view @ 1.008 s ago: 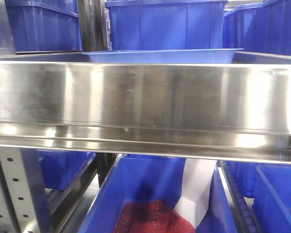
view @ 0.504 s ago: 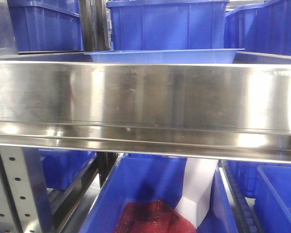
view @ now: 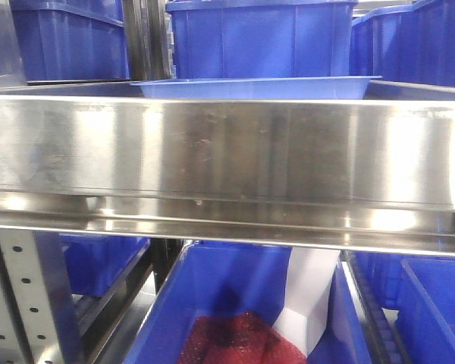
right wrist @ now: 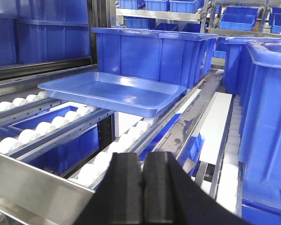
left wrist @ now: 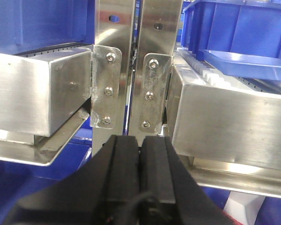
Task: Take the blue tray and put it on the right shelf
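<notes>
The blue tray [right wrist: 113, 92] lies flat on white rollers of the steel shelf [right wrist: 33, 185], just in front of a deep blue bin. In the front view only its rim [view: 258, 85] shows above the shelf's broad front rail [view: 227, 155]. In the left wrist view its corner [left wrist: 246, 63] shows at the upper right. My right gripper [right wrist: 141, 161] is shut and empty, low and in front of the tray, apart from it. My left gripper [left wrist: 140, 145] is shut and empty, facing two steel uprights [left wrist: 138, 65] left of the tray.
Deep blue bins [right wrist: 152, 54] stand behind and right of the tray [right wrist: 267, 103]. A lower bin [view: 235, 318] holds red mesh and a white object. Roller tracks [right wrist: 47, 129] run left of the tray. A perforated upright [view: 23, 303] stands at the lower left.
</notes>
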`<state>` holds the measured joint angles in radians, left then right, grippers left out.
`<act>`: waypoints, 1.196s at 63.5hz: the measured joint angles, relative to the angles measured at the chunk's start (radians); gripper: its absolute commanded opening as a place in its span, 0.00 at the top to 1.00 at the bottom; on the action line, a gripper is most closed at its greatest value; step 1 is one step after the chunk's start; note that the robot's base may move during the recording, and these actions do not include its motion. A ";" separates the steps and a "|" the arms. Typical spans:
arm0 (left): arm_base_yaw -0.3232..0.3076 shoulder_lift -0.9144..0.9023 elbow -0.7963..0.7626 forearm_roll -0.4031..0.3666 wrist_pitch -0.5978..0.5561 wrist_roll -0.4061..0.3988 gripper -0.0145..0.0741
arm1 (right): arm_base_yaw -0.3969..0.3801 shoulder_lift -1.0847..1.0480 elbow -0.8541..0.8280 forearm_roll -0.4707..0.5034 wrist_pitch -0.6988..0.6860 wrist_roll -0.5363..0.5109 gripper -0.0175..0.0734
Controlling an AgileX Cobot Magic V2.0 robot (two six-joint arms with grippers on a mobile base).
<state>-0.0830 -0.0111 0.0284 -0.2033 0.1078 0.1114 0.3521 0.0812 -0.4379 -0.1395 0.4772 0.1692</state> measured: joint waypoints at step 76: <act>0.000 0.000 0.000 0.000 0.008 0.004 0.89 | -0.346 -0.080 0.291 0.085 -0.228 0.000 0.74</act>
<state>-0.0830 -0.0111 0.0284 -0.2033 0.1161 0.1152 0.0062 0.0009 -0.1466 -0.0550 0.2490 0.1692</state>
